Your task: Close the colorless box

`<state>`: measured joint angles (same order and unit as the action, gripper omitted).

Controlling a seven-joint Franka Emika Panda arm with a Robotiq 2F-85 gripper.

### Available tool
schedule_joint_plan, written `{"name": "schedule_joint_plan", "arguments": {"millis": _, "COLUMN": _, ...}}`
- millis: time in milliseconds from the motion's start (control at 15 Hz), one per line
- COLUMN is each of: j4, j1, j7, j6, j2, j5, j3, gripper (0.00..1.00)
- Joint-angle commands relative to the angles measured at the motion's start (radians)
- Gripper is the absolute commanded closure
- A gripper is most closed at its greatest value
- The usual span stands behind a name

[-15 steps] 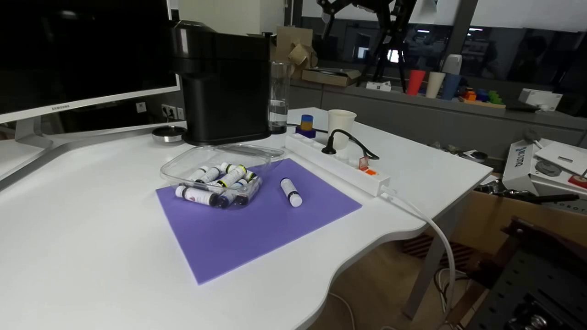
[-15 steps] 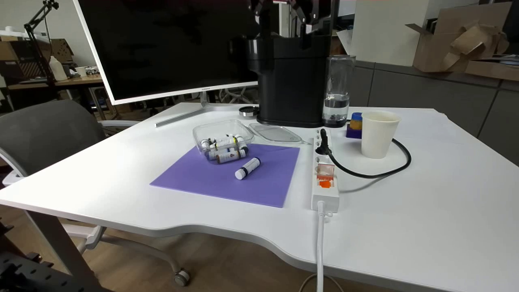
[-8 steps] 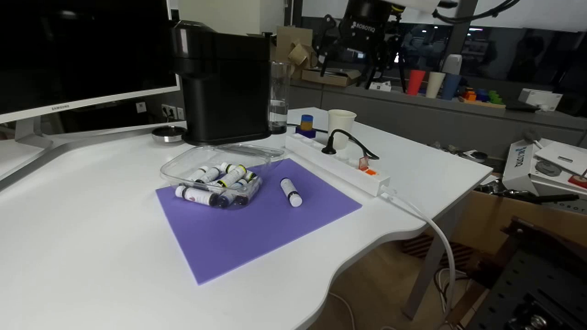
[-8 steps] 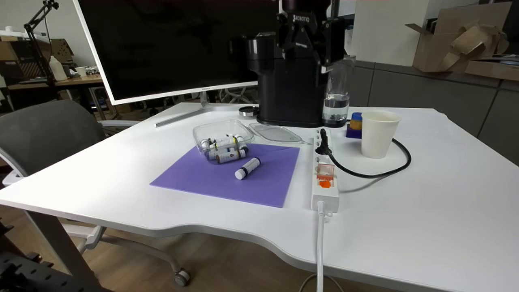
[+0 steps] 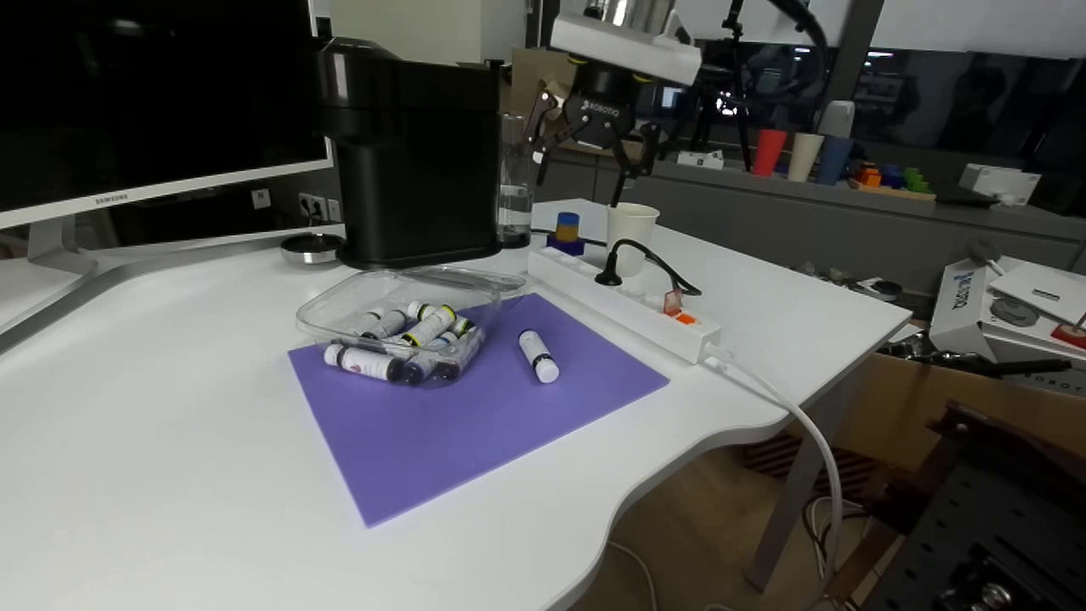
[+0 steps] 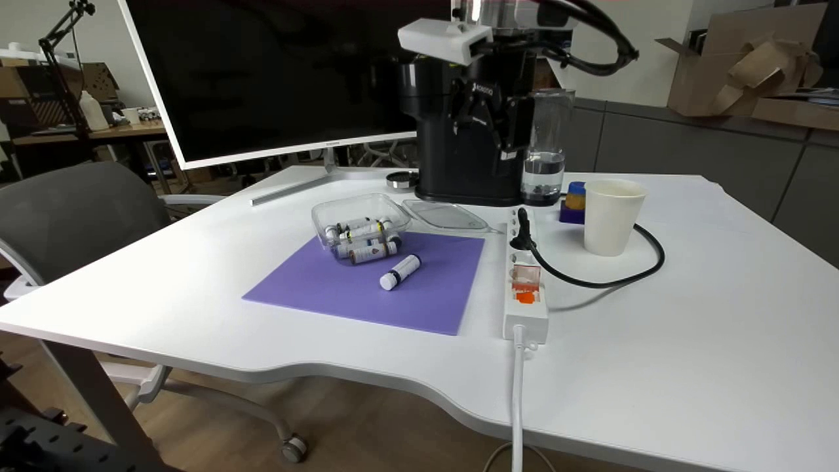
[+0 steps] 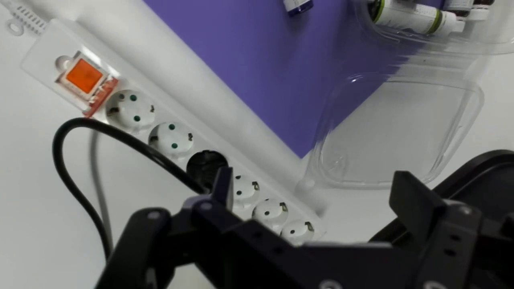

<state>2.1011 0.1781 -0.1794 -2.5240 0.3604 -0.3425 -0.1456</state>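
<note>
The clear plastic box (image 6: 360,205), shallow with round corners, sits well in from the wavy edge of the white worktop (image 6: 655,367), toward the edge where the big black flat screen (image 5: 153,93) stands. It is partly on a flat purple sheet (image 6: 357,298). Small white tubes (image 5: 431,326) with dark bands lie heaped in it, and one loose white tube (image 6: 401,272) lies on the sheet. The box's thin clear plastic lid (image 7: 393,128) is open, folded out toward the long white power strip (image 5: 624,311).

The black robot gripper (image 5: 579,190) hangs in the air over the worktop. Its fingers (image 7: 415,204) are spread wide, with nothing between them.

I think the lid is very light, a bit bendy and slippery, and a hard pinch could dent or crack it. The tubes should help weigh the box down, though it might slide. The best place to grab looks like the lid's far rim, away from the box.

The gripper says ROBOTIQ, and the screen's frame says SAMSUNG. A white carton (image 5: 1005,344) off past the worktop's corner has letters, maybe ROBOTIS; I can't be sure. The words on the tubes are too small for me to read.
</note>
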Motion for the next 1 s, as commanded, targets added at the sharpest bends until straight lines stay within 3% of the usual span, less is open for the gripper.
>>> {"name": "schedule_joint_plan", "arguments": {"millis": 0, "j4": -0.130, "j1": 0.020, "j7": 0.017, "j6": 0.103, "j2": 0.099, "j5": -0.052, "j3": 0.057, "gripper": 0.00}}
{"name": "schedule_joint_plan", "arguments": {"millis": 67, "j4": -0.138, "j1": 0.016, "j7": 0.020, "j6": 0.128, "j2": 0.106, "j5": -0.046, "j3": 0.062, "gripper": 0.00}}
{"name": "schedule_joint_plan", "arguments": {"millis": 133, "j4": -0.083, "j1": 0.005, "j7": 0.006, "j6": 0.071, "j2": 0.073, "j5": -0.027, "j3": 0.044, "gripper": 0.00}}
{"name": "schedule_joint_plan", "arguments": {"millis": 400, "j4": -0.112, "j1": 0.003, "j7": 0.009, "j6": 0.093, "j2": 0.105, "j5": -0.030, "j3": 0.060, "gripper": 0.00}}
{"name": "schedule_joint_plan", "arguments": {"millis": 667, "j4": -0.073, "j1": -0.021, "j7": -0.012, "j6": -0.074, "j2": 0.132, "j5": -0.044, "j3": 0.066, "gripper": 0.00}}
{"name": "schedule_joint_plan", "arguments": {"millis": 933, "j4": -0.061, "j1": 0.007, "j7": 0.007, "j6": -0.234, "j2": 0.188, "j5": -0.117, "j3": 0.121, "gripper": 0.00}}
